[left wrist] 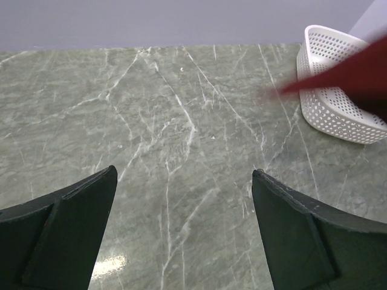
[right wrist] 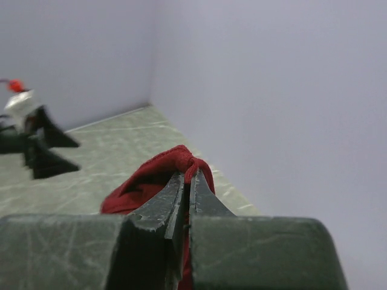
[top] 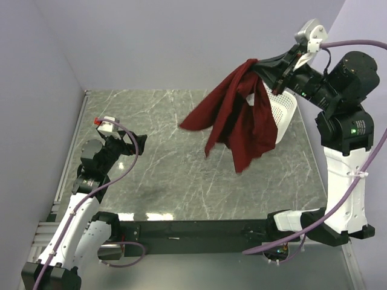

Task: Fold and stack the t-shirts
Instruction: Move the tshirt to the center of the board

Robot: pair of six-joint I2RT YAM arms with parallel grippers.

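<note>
I see a white perforated basket (top: 285,113) on the grey-green marbled counter (top: 151,163), near its far right corner and close to the right edge. Pale lilac walls (top: 181,42) stand behind.

You're in a robot lab test cell. Plain lilac wall panels (top: 181,42) box in a grey-green marble-patterned desk (top: 157,175), with white-and-black robot arms (top: 341,184) bolted to a black metal rail (top: 193,229).

Table (top: 169,163) open at centre — basket (top: 286,112), hanging t-shirt (top: 242,124) far right
</note>
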